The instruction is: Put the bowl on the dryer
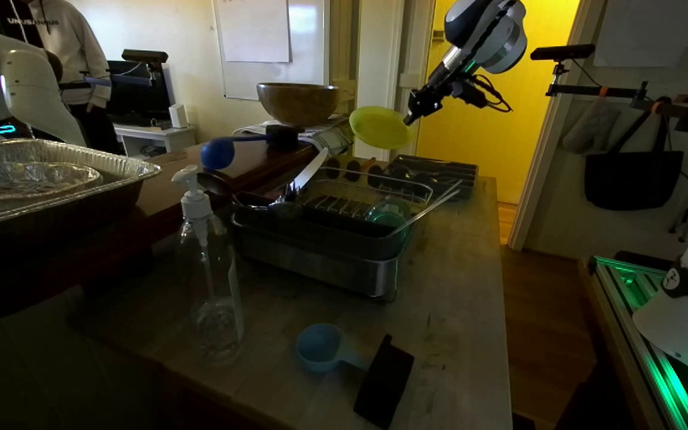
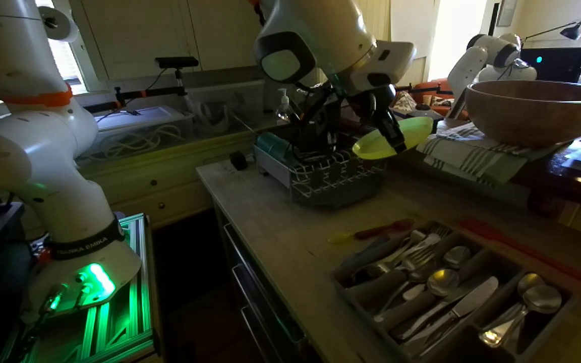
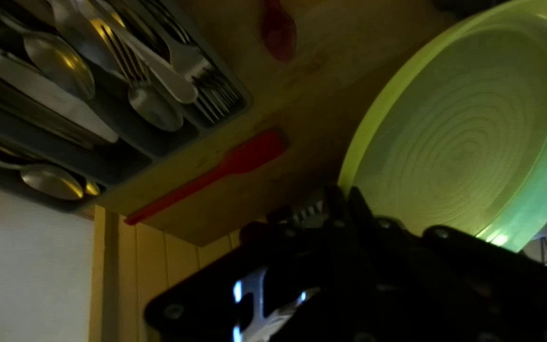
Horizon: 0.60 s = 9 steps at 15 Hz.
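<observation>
The lime-green bowl [image 1: 374, 127] is in the air, tilted. It also shows in an exterior view [image 2: 418, 132] and, large on the right, in the wrist view [image 3: 463, 128]. My gripper [image 1: 409, 115] is shut on the bowl's rim; the wrist view shows the rim between the two dark fingertips [image 3: 344, 194]. The grey metal dryer [image 1: 320, 263] stands on the counter and also shows in an exterior view [image 2: 326, 176]. The bowl is above the counter, higher than the dryer's rim. The dryer does not clearly show in the wrist view.
The dryer holds a greenish clear glass [image 1: 389, 215], utensils and a white stick [image 1: 427, 209] jutting over its edge. A cutlery tray [image 2: 343, 282], a brown bowl [image 2: 537, 116] on a striped cloth, a soap bottle [image 1: 209, 298] and a blue cup [image 1: 319, 346] stand around it.
</observation>
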Available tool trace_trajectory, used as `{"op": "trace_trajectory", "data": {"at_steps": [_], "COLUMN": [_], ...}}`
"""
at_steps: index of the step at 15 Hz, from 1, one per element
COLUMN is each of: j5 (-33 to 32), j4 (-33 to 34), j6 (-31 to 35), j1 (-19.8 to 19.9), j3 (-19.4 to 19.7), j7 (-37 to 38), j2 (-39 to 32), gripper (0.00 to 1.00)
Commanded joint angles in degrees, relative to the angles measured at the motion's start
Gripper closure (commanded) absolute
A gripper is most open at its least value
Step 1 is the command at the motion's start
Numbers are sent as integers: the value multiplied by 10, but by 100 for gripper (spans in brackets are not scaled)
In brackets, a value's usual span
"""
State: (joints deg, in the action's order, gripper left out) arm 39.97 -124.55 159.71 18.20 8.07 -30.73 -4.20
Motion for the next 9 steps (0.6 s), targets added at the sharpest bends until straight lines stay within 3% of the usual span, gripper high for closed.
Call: {"op": "trace_trajectory", "data": {"at_steps": [1, 9], "j5": [5, 90], "j4": [-16, 1], "j6": [58, 185], "j1": [-17, -49], "j3": [-23, -106], "j7": [-81, -255], "j2": [20, 11], "gripper": [99, 99]}}
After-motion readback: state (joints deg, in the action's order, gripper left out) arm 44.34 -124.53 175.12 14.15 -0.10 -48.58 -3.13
